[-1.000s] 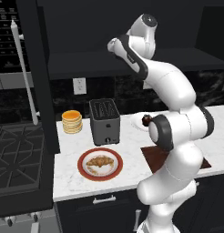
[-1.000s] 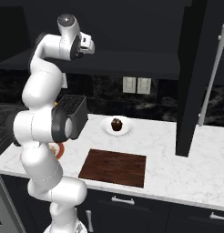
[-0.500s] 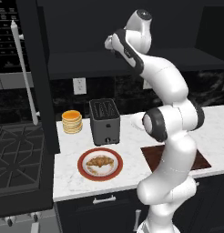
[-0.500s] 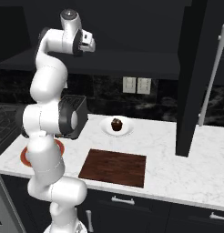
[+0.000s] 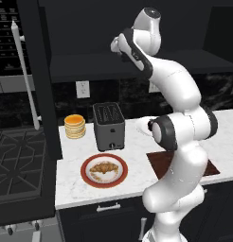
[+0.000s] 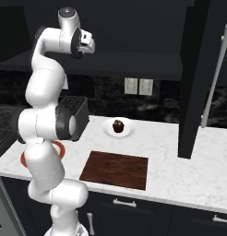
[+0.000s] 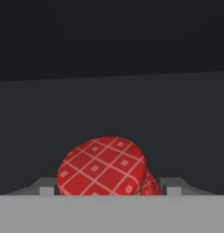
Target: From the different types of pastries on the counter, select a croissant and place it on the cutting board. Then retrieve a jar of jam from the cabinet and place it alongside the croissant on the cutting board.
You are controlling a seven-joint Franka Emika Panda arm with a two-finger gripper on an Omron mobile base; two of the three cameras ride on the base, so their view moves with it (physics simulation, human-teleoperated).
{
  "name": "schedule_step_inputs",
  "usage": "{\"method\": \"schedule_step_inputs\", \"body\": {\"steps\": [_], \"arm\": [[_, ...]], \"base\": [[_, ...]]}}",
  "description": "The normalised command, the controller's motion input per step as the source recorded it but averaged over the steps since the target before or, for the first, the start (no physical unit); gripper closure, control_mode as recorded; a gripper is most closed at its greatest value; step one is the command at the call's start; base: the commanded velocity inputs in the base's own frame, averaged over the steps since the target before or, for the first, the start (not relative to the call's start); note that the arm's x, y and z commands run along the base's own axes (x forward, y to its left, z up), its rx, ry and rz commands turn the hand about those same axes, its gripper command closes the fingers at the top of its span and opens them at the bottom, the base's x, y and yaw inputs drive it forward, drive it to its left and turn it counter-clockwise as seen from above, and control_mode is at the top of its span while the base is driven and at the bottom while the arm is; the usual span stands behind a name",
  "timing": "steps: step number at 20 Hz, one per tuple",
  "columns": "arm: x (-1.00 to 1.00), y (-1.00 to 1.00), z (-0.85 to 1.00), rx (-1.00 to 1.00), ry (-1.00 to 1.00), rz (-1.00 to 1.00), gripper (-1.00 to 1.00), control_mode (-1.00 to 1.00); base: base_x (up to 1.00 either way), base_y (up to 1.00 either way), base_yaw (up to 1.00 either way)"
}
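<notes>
Hand view has the jar of jam (image 7: 104, 166) sitting bottom centre, right between the two fingertips (image 7: 46, 185), so the gripper (image 7: 107, 186) looks clamped on it, inside the dark cabinet (image 7: 109, 104). The cutting board (image 6: 115, 168) sits low in the right base view, well below the hand.

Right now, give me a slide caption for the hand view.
Gripper closed around the red checkered jar of jam on the dark cabinet shelf.

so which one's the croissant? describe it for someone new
Start at the dark toaster on the white marble counter. In front of it sits a red-rimmed plate holding the croissant: golden-brown and crescent-shaped, unlike the round pancakes stacked behind.
</notes>
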Motion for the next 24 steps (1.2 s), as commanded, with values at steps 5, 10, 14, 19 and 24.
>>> {"method": "schedule_step_inputs", "body": {"steps": [5,10,14,19,24], "arm": [[-1.0,0.06,-0.53,0.0,-0.41,-0.05,1.0,-1.0],[-1.0,0.0,-0.3,0.04,-0.31,-0.04,1.0,-1.0],[-0.83,0.0,0.57,0.02,-0.03,-0.01,1.0,-1.0],[-0.13,0.0,0.52,0.04,0.08,0.0,1.0,-1.0],[-0.82,-0.36,-0.59,0.0,0.13,0.0,1.0,-1.0]], "base": [[0.0,0.0,0.0],[0.0,0.0,0.0],[0.0,0.0,0.0],[0.0,0.0,0.0],[0.0,0.0,0.0]]}}
